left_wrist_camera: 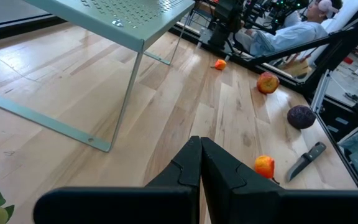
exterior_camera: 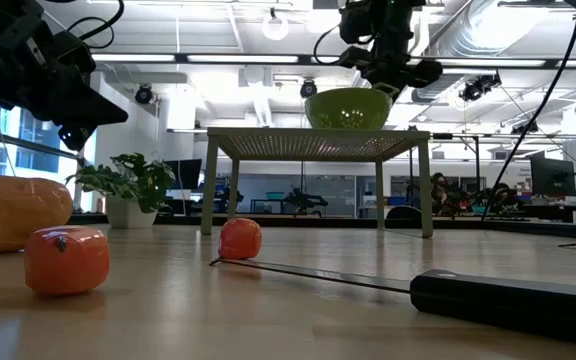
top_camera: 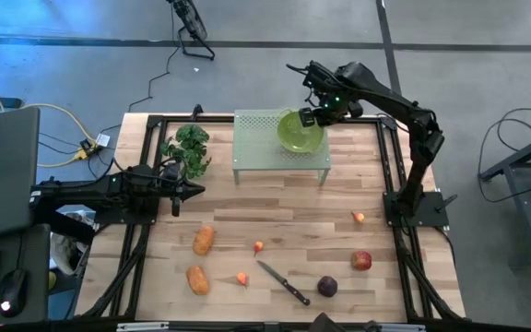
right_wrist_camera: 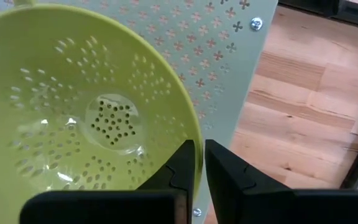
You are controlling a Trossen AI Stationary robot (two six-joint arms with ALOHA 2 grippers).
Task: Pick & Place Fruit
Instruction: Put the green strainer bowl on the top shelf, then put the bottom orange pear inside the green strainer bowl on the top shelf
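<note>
the right gripper [right_wrist_camera: 197,163] hangs over the rim of the yellow-green perforated plastic colander [top_camera: 299,132], its fingers a narrow slit apart astride the rim's edge; whether they pinch it cannot be told (the rim runs down out of sight between them). the colander holds nothing and stands on the pale green perforated metal stand [top_camera: 258,129] at the table's far side.

the left gripper [left_wrist_camera: 200,163] hovers near the table's left edge, fingers pressed together on nothing, beside the green leafy bunch [top_camera: 188,148].

the fruit all lies on the light wooden table [top_camera: 275,207], well apart from both grippers: two orange oblong pieces [top_camera: 204,241], a red apple [top_camera: 362,261], a dark purple round fruit [top_camera: 327,287], tiny red-orange pieces [top_camera: 259,246]. a black-handled knife [top_camera: 283,282] lies among them.
</note>
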